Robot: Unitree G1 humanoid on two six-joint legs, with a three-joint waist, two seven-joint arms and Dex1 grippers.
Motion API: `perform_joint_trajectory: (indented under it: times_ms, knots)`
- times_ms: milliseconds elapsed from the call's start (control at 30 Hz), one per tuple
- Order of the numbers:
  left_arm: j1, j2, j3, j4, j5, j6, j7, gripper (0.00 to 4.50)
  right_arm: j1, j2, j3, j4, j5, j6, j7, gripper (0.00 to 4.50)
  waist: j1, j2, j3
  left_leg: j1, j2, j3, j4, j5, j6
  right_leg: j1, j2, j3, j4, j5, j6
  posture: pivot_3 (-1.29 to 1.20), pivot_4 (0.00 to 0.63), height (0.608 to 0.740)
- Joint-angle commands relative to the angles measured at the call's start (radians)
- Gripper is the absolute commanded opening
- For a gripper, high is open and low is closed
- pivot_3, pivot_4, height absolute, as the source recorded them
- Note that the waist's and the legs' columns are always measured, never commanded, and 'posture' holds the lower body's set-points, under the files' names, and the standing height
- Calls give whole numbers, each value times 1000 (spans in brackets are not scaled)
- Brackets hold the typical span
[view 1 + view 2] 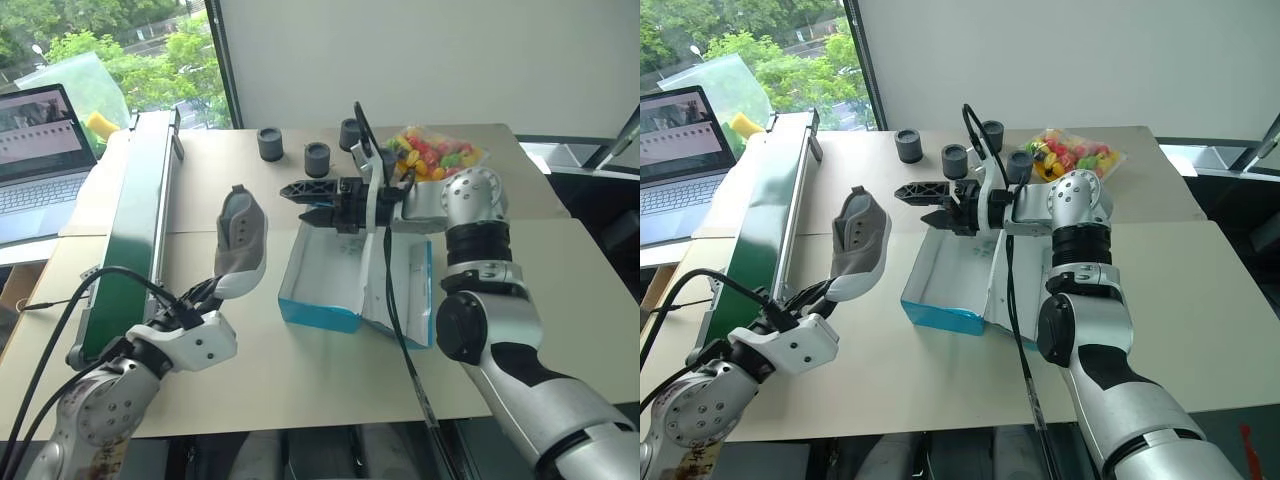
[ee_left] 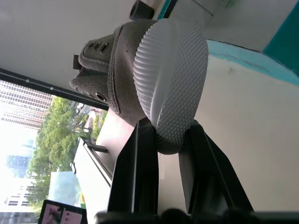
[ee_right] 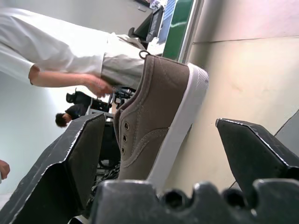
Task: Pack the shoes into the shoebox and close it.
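Left eye view: left hand clamped on one shoe by its toe, raised beside the shoebox. Right hand spread wide, empty, over the shoebox's far end. One shoe visible; shoebox open and apparently unfilled on the bench. Packing and closing remain.

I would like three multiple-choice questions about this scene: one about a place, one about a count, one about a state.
1. Where is the shoe?
A. Inside the shoebox
B. Held by the left tool, left of the shoebox
C. On the laptop

2. How many dark cylinders stand behind the shoebox?
A. Two
B. Four
C. Six

3. The right tool is:
A. Open and holding nothing
B. Shut on the shoe
C. Shut on the lid

Answers:
1 B, the left tool clamps the shoe's toe.
2 B, the right eye view shows four.
3 A, its jaws stand apart over the shoebox.
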Motion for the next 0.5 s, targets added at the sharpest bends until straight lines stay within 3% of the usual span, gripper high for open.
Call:
perform_joint_trajectory:
  times_ms: [33,300,500]
  knots:
    - [-36,-18,-1,-69,14,-23,-7,213,-30,9,11,-10,10,-13,25,4500,0,0,0,0,0,0,0,0,0,0,0,0,0,0,0,0,150,740]
    - [-82,-23,-13,-72,18,-63,-35,213,-33,36,19,11,3,-17,41,4500,-1,0,0,0,0,0,0,0,0,0,0,0,1,0,0,0,150,740]
    - [-103,-36,-22,-60,20,-67,-42,213,-77,67,-78,93,50,19,14,4500,-1,0,0,0,0,0,1,0,0,0,0,0,1,0,0,0,150,740]
